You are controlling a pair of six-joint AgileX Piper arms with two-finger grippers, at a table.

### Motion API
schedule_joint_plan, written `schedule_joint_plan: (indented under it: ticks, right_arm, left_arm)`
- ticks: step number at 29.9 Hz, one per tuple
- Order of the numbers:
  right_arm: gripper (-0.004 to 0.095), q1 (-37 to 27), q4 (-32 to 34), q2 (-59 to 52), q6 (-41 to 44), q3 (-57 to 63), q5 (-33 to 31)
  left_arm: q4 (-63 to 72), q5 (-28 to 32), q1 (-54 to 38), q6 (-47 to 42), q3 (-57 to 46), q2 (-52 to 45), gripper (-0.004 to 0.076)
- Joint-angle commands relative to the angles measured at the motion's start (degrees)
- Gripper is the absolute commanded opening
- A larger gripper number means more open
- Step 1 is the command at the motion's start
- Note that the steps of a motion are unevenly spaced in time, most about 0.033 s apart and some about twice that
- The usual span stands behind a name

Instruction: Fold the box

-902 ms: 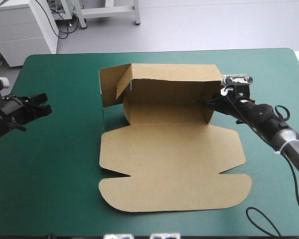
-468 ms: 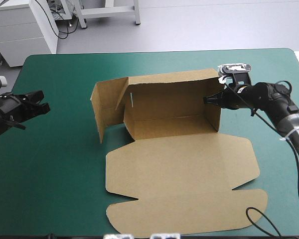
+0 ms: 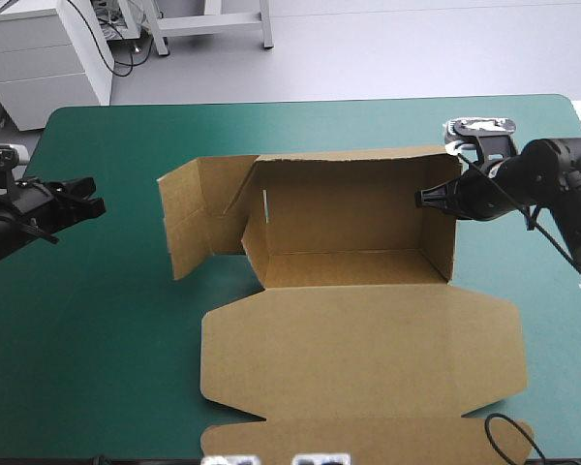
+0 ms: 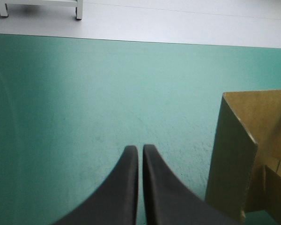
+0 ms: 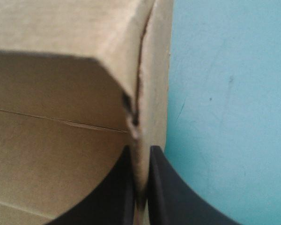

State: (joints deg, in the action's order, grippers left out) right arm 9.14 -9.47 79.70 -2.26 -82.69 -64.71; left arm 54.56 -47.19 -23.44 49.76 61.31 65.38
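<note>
The brown box (image 3: 358, 358) lies mid-table with its back wall (image 3: 349, 199) and right wall (image 3: 443, 232) raised and its lid flat toward the front edge. A left side flap (image 3: 184, 218) stands splayed outward. My right gripper (image 3: 428, 198) is shut on the upper edge of the right wall. In the right wrist view the board (image 5: 61, 140) runs between the black fingers of that gripper (image 5: 140, 154). My left gripper (image 3: 95, 205) hovers near the table's left edge, shut on nothing. In the left wrist view this gripper (image 4: 140, 149) points at bare cover, with the box's left flap (image 4: 232, 154) off to one side.
The flat lid's front flap (image 3: 368, 441) reaches the table's front edge. Bare teal-green cover (image 3: 97, 320) lies between the left gripper and the box, and more to the right of the box (image 3: 552, 329).
The right gripper has pulled the box to the right and toward the front, so the lid now reaches the front edge. The left flap has swung outward. The left gripper barely moved.
</note>
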Motion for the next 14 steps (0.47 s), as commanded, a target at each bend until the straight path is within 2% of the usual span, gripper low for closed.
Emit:
schedule_joint_plan:
  ticks: [1,3,14]
  right_arm:
    - [-0.0008,-0.22,-1.34,-4.56,0.39,-2.15,-3.86]
    - [-0.0008,-0.22,-1.50,-5.09,1.12,-2.15,-6.80]
    - [-0.0008,-0.22,-2.44,0.04,1.72,-2.15,-6.53]
  left_arm:
    - [3.55,2.07,1.25,0.92,1.36,-1.03,0.0015]
    - [3.55,2.15,1.70,0.92,1.36,-1.03,0.0015]
    - [3.60,2.89,1.80,0.63,1.36,-1.03,0.0015]
